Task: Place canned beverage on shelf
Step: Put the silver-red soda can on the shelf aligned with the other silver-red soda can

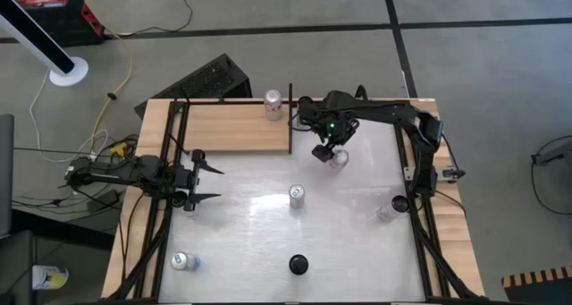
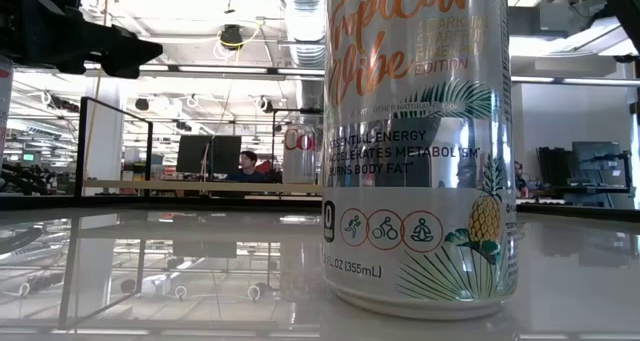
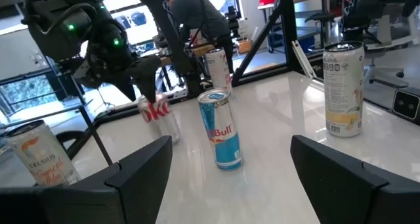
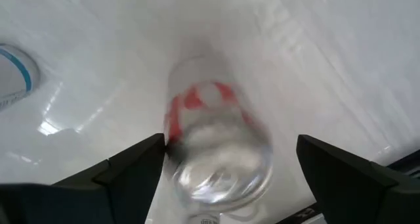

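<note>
Glossy white worktop [image 1: 268, 242] fills the centre of the overhead view, with dark arms reaching in from both sides. Light-brown wooden shelf [image 1: 232, 126] lies flat across the upper left part of the worktop, edged by thin black bars. One can [image 1: 273, 102] stands upright on the shelf near its upper right corner.

Right gripper [image 1: 327, 153] hangs just right of the shelf's right edge, above centre of the frame, its fingers spread apart on either side of a red-and-white can [image 1: 338, 158] on the white worktop. The right wrist view shows that can [image 4: 216, 152] between the fingers with a gap on each side, not clamped.

Left gripper [image 1: 207, 182] sits at the left edge of the worktop, below the shelf, fingers wide apart and holding nothing.

A blue-and-silver can [image 1: 297, 195] stands at the middle of the worktop. Another can [image 1: 184, 262] is at lower left, a pale can [image 1: 386, 211] at right, and a dark-topped can [image 1: 298, 266] at bottom centre.
</note>
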Controlling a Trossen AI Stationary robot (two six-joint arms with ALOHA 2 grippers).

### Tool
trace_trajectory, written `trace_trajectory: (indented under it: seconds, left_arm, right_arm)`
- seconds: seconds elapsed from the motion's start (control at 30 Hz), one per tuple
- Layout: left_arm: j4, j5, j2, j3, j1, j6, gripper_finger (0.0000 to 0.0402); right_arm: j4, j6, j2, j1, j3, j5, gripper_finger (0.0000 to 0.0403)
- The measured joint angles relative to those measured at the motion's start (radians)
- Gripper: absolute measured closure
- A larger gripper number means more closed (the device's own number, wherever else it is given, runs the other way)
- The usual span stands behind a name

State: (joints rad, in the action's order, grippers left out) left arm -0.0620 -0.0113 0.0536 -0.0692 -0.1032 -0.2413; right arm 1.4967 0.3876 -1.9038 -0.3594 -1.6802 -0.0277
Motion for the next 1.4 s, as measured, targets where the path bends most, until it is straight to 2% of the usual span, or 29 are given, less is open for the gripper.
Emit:
trace_trajectory:
  seconds: [0.5, 0.67, 0.8, 0.9, 1.0, 1.17, 1.3, 1.4]
  left_arm:
    - [0.0, 0.0, 0.0, 0.0, 0.0, -0.001, 0.0101]
    - [-0.001, -0.001, 0.0, 0.0, 0.0, -0.001, 0.0101]
    - [0.0, -0.001, 0.0, 0.0, 0.0, -0.002, 0.0101]
    - [0.0, 0.0, 0.0, 0.0, 0.0, -0.001, 0.0101]
    - [0.0, 0.005, 0.0, 0.0, 0.0, 0.0, 0.0101]
    - [0.001, 0.006, 0.0, 0.0, 0.0, 0.0, 0.0101]
    - [-0.001, 0.005, 0.0, 0.0, 0.0, -0.004, 0.0101]
    - [-0.002, 0.003, 0.0, 0.0, 0.0, -0.01, 0.0101]
  right_arm:
    - [-0.078, 0.005, 0.026, 0.066, -0.001, 0.064, 0.004]
    - [-0.079, 0.03, 0.098, 0.102, -0.001, 0.123, 0.0041]
    - [-0.086, 0.122, 0.182, 0.141, 0.006, 0.21, 0.0045]
    - [-0.1, 0.233, 0.25, 0.183, 0.054, 0.295, 0.0047]
    - [-0.171, 0.335, 0.311, 0.228, 0.149, 0.337, 0.0045]
    - [-0.396, 0.316, 0.388, 0.308, 0.33, 0.351, 0.0045]
    - [-0.442, 0.393, 0.424, 0.36, 0.401, 0.468, 0.0048]
    - [-0.437, 0.573, 0.428, 0.388, 0.411, 0.582, 0.005]
